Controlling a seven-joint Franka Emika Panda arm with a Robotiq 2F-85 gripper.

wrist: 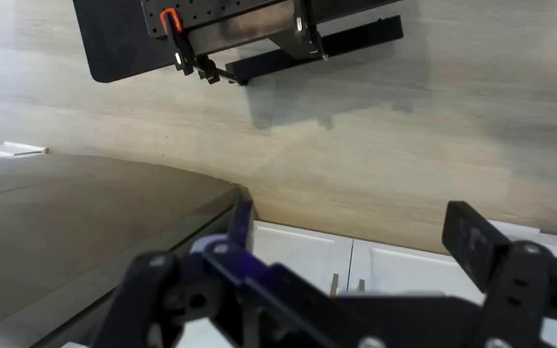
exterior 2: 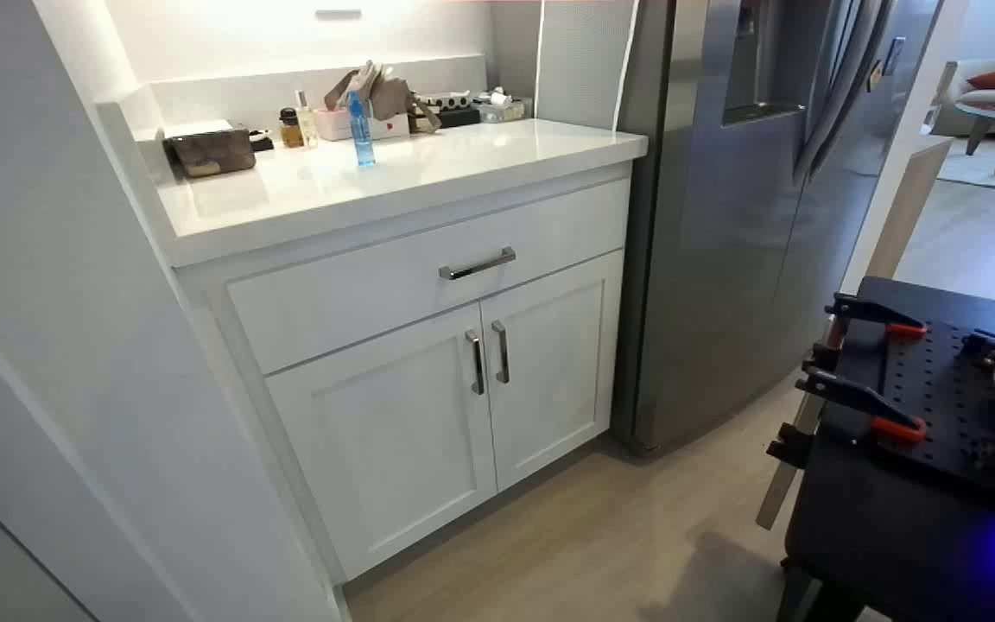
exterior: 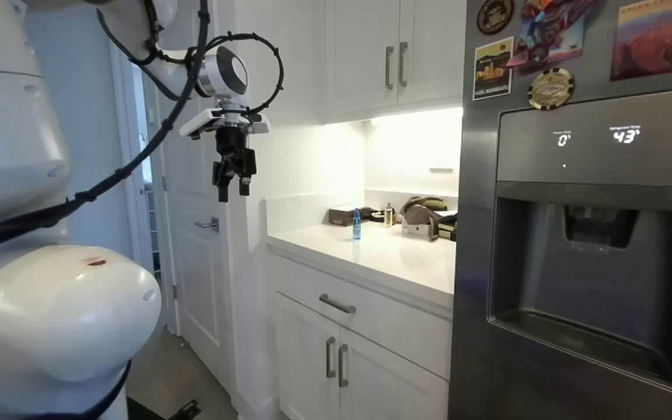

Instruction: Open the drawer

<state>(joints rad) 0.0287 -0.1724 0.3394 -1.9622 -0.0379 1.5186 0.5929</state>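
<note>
The white drawer is shut, flush in the cabinet front just below the countertop; it also shows in an exterior view. Its horizontal grey metal handle is at the front's middle, seen too in an exterior view. My black gripper points down, empty, well above countertop height and apart from the drawer. In the wrist view the gripper's fingers are spread wide with nothing between them. The drawer handle does not show in the wrist view; the gripper body covers that area.
Two cabinet doors with vertical handles sit below the drawer. The countertop holds a blue bottle and several small items at the back. A steel fridge stands beside the cabinet. A black table with clamps stands opposite.
</note>
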